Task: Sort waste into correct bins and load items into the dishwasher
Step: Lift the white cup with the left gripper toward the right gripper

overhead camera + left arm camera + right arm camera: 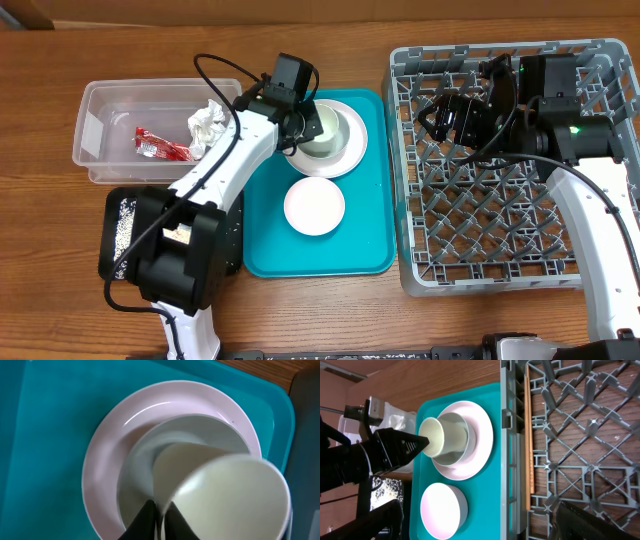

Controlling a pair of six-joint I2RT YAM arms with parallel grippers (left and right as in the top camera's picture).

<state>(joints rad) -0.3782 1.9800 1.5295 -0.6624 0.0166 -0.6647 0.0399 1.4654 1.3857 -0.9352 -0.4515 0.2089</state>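
Two arms: overhead, we see the left gripper (305, 125) clamped on the cup (325, 125) over the teal tray (370, 230), right gripper (440, 115) spread above the dish rack (480, 220). Left wrist: fingers (145, 520) pinch its rim. Right wrist: cup tilts over the bowl (462, 452).

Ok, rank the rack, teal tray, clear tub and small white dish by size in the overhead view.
Largest to smallest:
1. rack
2. teal tray
3. clear tub
4. small white dish
No close calls.
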